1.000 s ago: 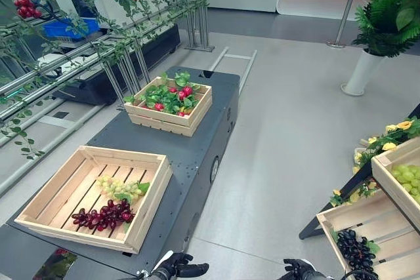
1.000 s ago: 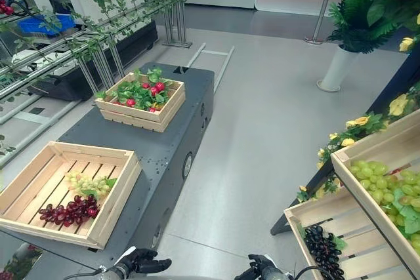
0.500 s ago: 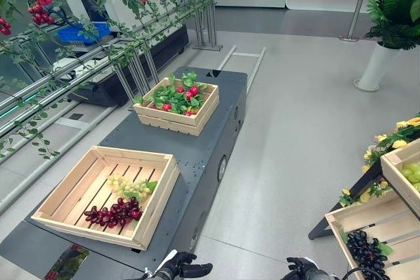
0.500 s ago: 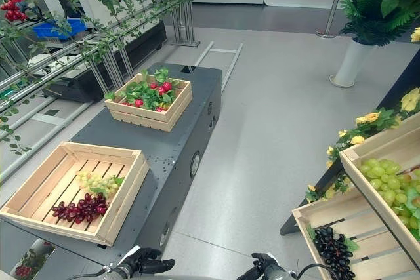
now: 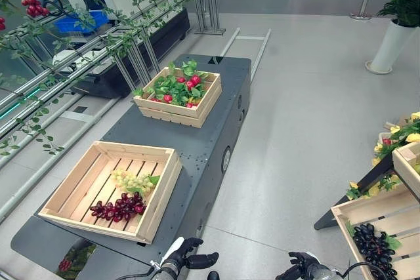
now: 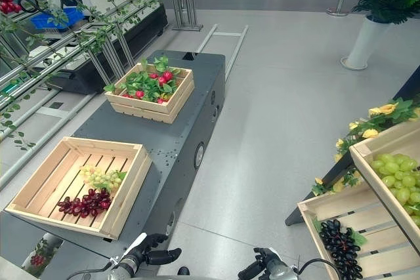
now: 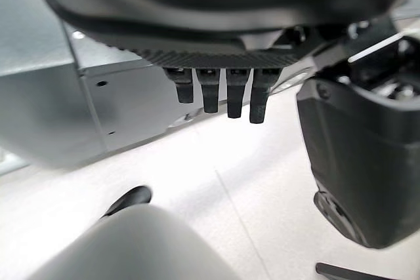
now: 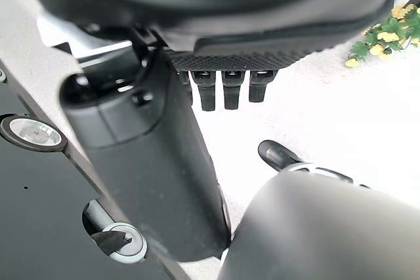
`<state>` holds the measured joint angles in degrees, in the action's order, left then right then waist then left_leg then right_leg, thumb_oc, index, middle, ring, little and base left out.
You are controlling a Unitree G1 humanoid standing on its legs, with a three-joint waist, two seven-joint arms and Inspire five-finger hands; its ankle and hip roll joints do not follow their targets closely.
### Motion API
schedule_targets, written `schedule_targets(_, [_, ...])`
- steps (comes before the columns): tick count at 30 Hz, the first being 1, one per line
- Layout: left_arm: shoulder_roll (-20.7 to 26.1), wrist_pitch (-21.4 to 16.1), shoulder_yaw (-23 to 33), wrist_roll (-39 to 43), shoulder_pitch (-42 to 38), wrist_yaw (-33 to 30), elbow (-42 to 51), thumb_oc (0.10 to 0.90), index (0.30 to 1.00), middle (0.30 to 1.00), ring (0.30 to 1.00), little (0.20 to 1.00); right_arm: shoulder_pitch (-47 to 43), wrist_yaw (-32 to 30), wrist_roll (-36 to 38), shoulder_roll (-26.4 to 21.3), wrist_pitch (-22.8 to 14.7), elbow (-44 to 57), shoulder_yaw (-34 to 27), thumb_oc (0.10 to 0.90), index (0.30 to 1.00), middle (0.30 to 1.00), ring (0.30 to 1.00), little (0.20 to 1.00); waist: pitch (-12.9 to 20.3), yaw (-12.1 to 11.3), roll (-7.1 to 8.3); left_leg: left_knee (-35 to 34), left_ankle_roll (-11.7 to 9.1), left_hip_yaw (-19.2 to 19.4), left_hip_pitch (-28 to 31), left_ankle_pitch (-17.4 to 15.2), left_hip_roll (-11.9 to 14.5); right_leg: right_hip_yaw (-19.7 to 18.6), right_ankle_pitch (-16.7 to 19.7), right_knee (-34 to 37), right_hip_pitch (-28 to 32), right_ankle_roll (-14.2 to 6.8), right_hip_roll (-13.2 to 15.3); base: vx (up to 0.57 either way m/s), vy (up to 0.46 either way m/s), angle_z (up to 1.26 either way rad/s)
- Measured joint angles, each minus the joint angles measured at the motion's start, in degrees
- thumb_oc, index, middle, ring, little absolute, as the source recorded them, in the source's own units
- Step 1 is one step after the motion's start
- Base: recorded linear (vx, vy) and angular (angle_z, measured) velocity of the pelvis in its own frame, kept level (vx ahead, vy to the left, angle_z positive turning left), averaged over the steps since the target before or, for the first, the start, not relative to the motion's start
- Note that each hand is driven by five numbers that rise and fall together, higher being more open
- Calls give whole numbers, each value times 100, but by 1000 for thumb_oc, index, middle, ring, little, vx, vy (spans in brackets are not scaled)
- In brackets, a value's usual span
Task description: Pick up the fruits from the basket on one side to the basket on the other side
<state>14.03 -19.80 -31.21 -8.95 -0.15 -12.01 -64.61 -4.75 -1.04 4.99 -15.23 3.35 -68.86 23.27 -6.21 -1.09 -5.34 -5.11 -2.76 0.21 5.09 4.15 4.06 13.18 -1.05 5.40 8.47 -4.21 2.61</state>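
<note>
A wooden crate [image 5: 69, 178] on the near end of a dark platform holds a bunch of green grapes [image 5: 131, 180] and a bunch of dark red grapes [image 5: 118, 209]. A second crate [image 5: 172, 115] at the platform's far end holds red fruits [image 5: 190, 83] among green leaves. Off to the right, sloped crates hold dark grapes [image 6: 341, 250] and green grapes [image 6: 397, 178]. My left hand [image 5: 187, 260] and right hand [image 5: 298, 268] hang low at the bottom edge, short of the near crate. Both are open and empty, with fingers [image 7: 226, 96] and fingers [image 8: 223, 90] straight.
The dark platform [image 5: 216, 116] stands on a grey floor. A metal trellis with leafy vines and red berries [image 5: 39, 4] runs along its left. Yellow flowers [image 5: 400, 139] edge the right-hand stand, and a white plant pot [image 5: 394, 44] stands behind. Open floor lies between platform and stand.
The whole picture has shifted, so the camera moved. Both hands show a little more at the bottom edge. The fruit lies as before in its crates.
</note>
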Motion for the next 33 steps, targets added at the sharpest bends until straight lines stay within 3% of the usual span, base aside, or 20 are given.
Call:
schedule_targets(2, [8,-387,-114,-29,19,-381,121,800,900,900,900,900,-15,0,4,-8,0,-2,1,800,900,900,900,900,-3,-33,-26,0,-8,-10,-45,2,11,15,-8,-1,-29,1,-7,15,-28,6])
schedule_targets(5, [26,-574,-84,37,76,-895,752,800,900,900,900,900,-19,9,15,-6,0,12,2,800,900,900,900,900,-7,-142,-29,1,-14,-26,-123,30,14,26,-1,-2,-81,6,-14,-3,-4,3])
schedule_targets(9, [32,-808,498,84,-25,-1510,2009,800,900,900,900,900,-34,147,18,-18,0,14,-12,800,900,900,900,900,-66,-356,-3,78,-51,-183,-272,94,-5,228,-12,-1,-76,19,-21,2,45,24])
schedule_targets(12, [47,-898,981,88,-214,-1691,2415,800,900,900,900,900,-16,162,67,-30,0,14,-50,800,900,900,900,900,-147,-378,-52,36,-11,-107,-379,299,-62,685,-72,-2,60,23,19,19,158,78])
schedule_targets(15, [230,-899,1067,208,-343,-1736,2716,800,900,900,900,900,19,154,274,-76,-2,16,-175,800,900,900,900,900,-281,-359,-87,-35,62,651,-532,302,4,1308,-161,-4,219,36,71,38,237,104])
schedule_targets(16, [349,-897,1059,265,-356,-1708,2804,800,900,900,900,900,52,98,382,-81,-2,5,-265,800,900,900,900,900,-325,-302,25,-10,89,1080,-511,242,-85,1592,-210,-3,271,-20,296,80,239,80])
schedule_targets(17, [382,-897,1062,303,-356,-1713,2841,800,900,900,900,900,65,86,455,-105,-2,6,-272,800,900,900,900,900,-345,-303,85,-35,94,1139,-462,246,-176,1622,-217,-26,323,-60,401,82,218,75])
schedule_targets(18, [409,-855,1097,338,-329,-1755,2908,800,900,900,900,900,76,84,456,-149,-2,-13,-312,800,900,900,900,900,-339,-328,46,-25,95,1097,-296,242,-206,1587,-180,-60,342,-201,435,128,245,33])
schedule_targets(19, [417,-767,1137,483,-281,-1752,2979,800,900,900,900,900,83,82,453,-156,-3,-13,-402,800,900,900,900,900,-307,-318,-35,-21,256,1061,-169,97,-138,1591,-199,-61,367,-256,360,121,179,25])
schedule_targets(21, [462,-483,1179,710,-336,-1743,2985,800,900,900,900,900,82,68,443,-13,-15,0,-497,800,900,900,900,900,-352,-308,107,-1,308,1056,-134,120,-248,1516,-199,-90,433,-284,442,133,148,26])
schedule_targets(24, [603,-99,1224,867,-378,-1766,2985,800,900,900,900,900,60,69,437,303,-29,4,-457,800,900,900,900,900,-363,-356,538,2,390,927,-139,103,-373,1518,-211,-71,497,-264,551,123,137,26])
schedule_targets(26, [661,-8,1224,860,-381,-1860,3066,800,900,900,900,900,27,69,438,403,-51,0,-452,800,900,900,900,900,-367,-469,653,1,446,897,-100,58,-428,1521,-236,-73,549,-227,588,104,129,15])
schedule_targets(30, [808,-7,1289,734,-387,-2166,3717,800,900,900,900,900,-62,69,438,482,-114,6,-439,800,900,900,900,900,-371,-639,679,0,490,812,-42,30,-492,1523,-248,-208,579,-211,668,104,162,12])
schedule_targets(33, [951,22,1423,500,-501,-2310,4123,800,900,900,900,900,-157,68,448,465,-120,-32,-440,800,900,900,900,900,-385,-634,662,-38,542,802,62,-48,-527,1529,-382,-688,502,-256,796,99,189,4])
